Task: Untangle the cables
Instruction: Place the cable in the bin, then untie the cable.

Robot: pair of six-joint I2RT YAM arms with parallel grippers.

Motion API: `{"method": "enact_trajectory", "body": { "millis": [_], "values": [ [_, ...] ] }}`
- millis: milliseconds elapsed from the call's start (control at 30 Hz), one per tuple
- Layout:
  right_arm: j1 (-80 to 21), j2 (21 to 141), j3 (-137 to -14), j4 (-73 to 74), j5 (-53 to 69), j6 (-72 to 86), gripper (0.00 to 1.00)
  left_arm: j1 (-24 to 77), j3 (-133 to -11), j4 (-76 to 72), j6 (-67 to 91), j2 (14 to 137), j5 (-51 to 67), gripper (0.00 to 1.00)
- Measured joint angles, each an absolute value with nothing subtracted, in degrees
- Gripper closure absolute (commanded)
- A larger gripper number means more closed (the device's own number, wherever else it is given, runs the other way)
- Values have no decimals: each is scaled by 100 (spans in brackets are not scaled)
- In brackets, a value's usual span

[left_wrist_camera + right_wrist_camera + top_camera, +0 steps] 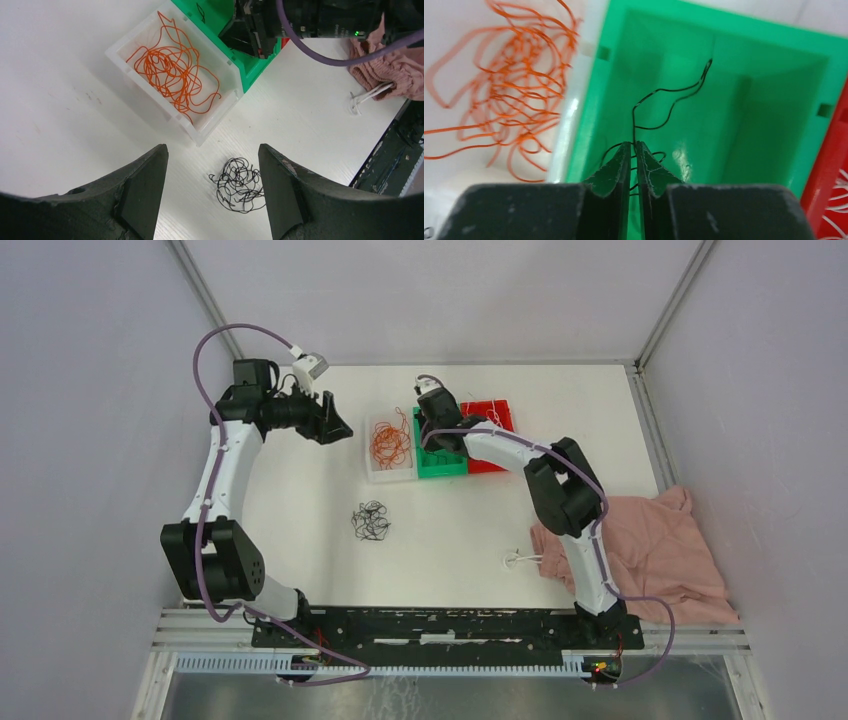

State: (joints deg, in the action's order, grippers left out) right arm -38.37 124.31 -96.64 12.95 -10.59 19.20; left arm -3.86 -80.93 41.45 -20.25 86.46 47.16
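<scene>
A tangle of black cables point(371, 521) point(239, 185) lies loose on the white table. My left gripper point(338, 426) point(212, 150) hangs open high above it, empty. Orange cables point(391, 440) point(175, 70) fill a clear bin point(200, 132). My right gripper point(437, 430) point(634, 144) reaches down into the green bin point(441, 464) point(724, 30). Its jaws stand almost together with a thin slit between them. A single black cable point(674, 95) rises from the tips and loops behind the fingers; I cannot tell whether it is pinched. White cables point(839, 192) show in the red bin point(492, 412).
A pink cloth point(660, 540) point(390, 65) lies at the right near edge, with a white cable point(520, 560) point(367, 95) beside it. The three bins stand side by side at the back middle. The black rail point(440, 625) runs along the front.
</scene>
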Motion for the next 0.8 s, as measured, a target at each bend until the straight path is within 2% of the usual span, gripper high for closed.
{"method": "enact_trajectory", "body": {
  "millis": [133, 333, 467, 600, 800],
  "values": [
    [-3752, 12685, -9629, 1474, -1059, 1955, 83, -390, -8042, 4344, -2235, 8643, 4716, 26],
    [-3660, 12589, -9638, 1544, -1055, 1898, 52, -405, -8020, 4536, -2477, 8639, 4716, 24],
    [-3684, 11944, -9327, 1476, -1017, 1820, 41, -405, -8016, 4823, -2823, 8630, 4720, 24],
    [-3857, 10888, -8761, 1253, -1007, 1796, 39, -405, -7808, 5127, -3304, 8628, 4720, 25],
    [-4707, 9697, -7811, 609, -655, 1933, 50, -405, -7231, 5470, -3795, 8628, 4639, 26]
  ]
}}
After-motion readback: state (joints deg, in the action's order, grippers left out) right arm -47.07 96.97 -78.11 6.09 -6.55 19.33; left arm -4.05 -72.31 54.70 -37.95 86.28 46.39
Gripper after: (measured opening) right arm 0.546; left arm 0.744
